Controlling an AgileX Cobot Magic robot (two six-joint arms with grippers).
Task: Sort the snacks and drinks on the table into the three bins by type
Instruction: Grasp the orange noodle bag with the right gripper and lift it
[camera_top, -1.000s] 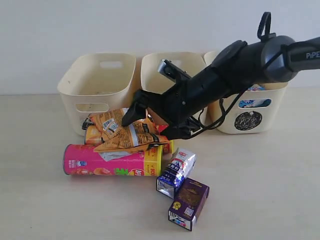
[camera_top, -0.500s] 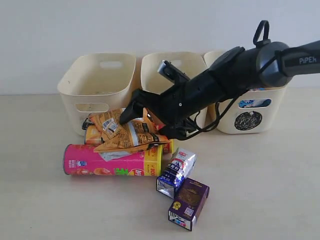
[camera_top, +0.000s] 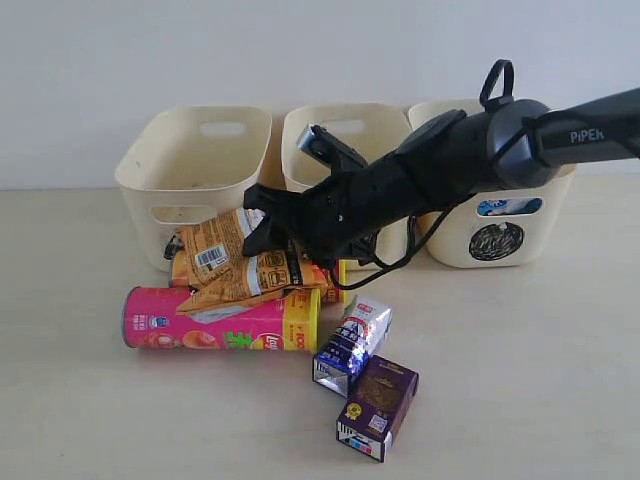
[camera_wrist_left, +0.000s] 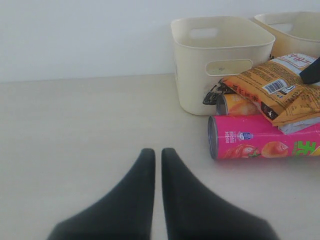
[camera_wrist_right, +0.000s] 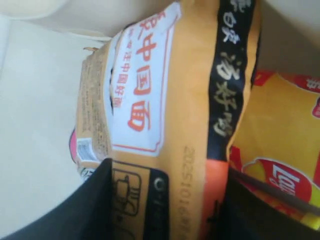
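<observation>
My right gripper (camera_top: 279, 240) reaches across to the snack pile, open, its fingers straddling an orange foil bag (camera_top: 225, 266) (camera_wrist_right: 175, 100) that fills the right wrist view between the jaws (camera_wrist_right: 165, 200). The bag lies on the pink chip tube (camera_top: 200, 330) (camera_wrist_left: 260, 142) and the yellow tube (camera_wrist_left: 235, 104) (camera_wrist_right: 280, 170). A blue-and-white carton (camera_top: 352, 345) and a dark purple carton (camera_top: 378, 405) lie in front. Three cream bins (camera_top: 190, 165) (camera_top: 345, 125) (camera_top: 500, 240) stand behind. My left gripper (camera_wrist_left: 156, 152) hovers shut over bare table, left of the pink tube.
The right bin bears a black circle scribble (camera_top: 496, 241), and something blue shows through its handle slot (camera_top: 510, 207). The pale table (camera_top: 520, 380) stretches around the pile. A white wall stands close behind the bins. The left bin (camera_wrist_left: 210, 60) has a dark scribble near its base.
The right gripper has pushed further left and down onto the orange bag. The bag has shifted left and tilted, showing its barcode, and the pink tube rolled slightly.
</observation>
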